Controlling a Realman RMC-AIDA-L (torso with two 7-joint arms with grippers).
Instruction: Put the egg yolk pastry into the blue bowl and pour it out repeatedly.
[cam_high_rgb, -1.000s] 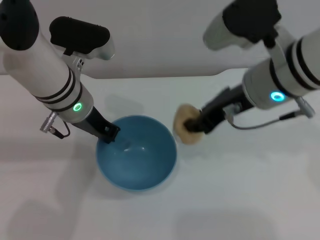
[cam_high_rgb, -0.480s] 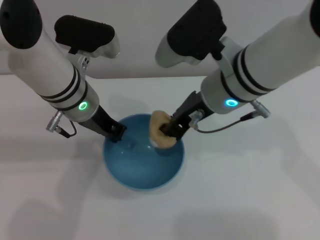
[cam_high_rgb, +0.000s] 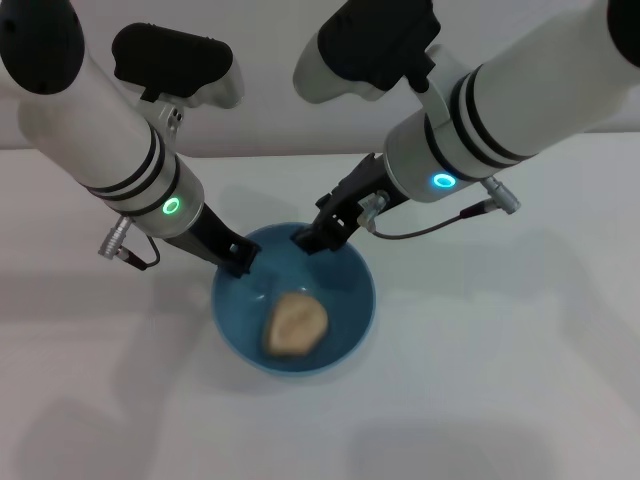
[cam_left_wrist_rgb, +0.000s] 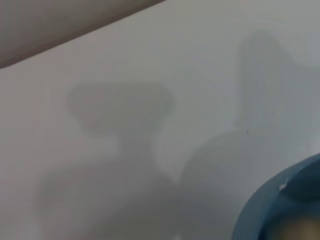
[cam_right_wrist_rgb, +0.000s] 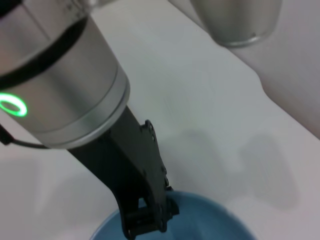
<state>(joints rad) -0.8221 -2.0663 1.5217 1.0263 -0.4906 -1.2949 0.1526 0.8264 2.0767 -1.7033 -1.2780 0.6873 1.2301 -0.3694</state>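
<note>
The egg yolk pastry (cam_high_rgb: 295, 325), a pale tan lump, lies loose inside the blue bowl (cam_high_rgb: 352, 300) on the white table. My left gripper (cam_high_rgb: 237, 262) is shut on the bowl's left rim; the right wrist view shows its dark fingers (cam_right_wrist_rgb: 148, 220) clamped on the bowl's rim (cam_right_wrist_rgb: 215, 220). My right gripper (cam_high_rgb: 309, 239) hangs open over the far rim, above and behind the pastry, holding nothing. In the left wrist view only a piece of the bowl's rim (cam_left_wrist_rgb: 270, 210) shows.
The white table (cam_high_rgb: 500, 380) spreads out on all sides of the bowl. Its back edge (cam_high_rgb: 300, 155) meets a pale wall. Both forearms slant in over the bowl from left and right.
My right gripper carried the pastry from the bowl's right side over the rim and let it go; the pastry now rests in the bowl. The left gripper kept its hold on the rim.
</note>
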